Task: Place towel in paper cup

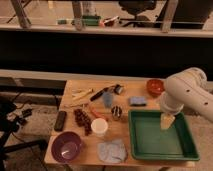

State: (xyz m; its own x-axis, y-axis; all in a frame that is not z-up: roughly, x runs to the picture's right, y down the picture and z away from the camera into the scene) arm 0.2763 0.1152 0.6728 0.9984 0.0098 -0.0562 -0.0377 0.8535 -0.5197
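Observation:
The towel (112, 150), a pale blue-grey cloth, lies crumpled near the front edge of the wooden table (125, 90). The paper cup (99, 126), small and white, stands upright just behind the towel and slightly left of it. My gripper (167, 120) hangs from the white arm (186, 92) on the right, over the green tray (186, 142), well to the right of the towel and the cup. It is open and holds nothing.
A purple bowl (66, 146) sits at the front left beside the towel. A small dark tin (116, 112), a blue block (137, 101), a red bowl (155, 86), a black remote (60, 120), dark red pieces (82, 121) and utensils (102, 92) crowd the table.

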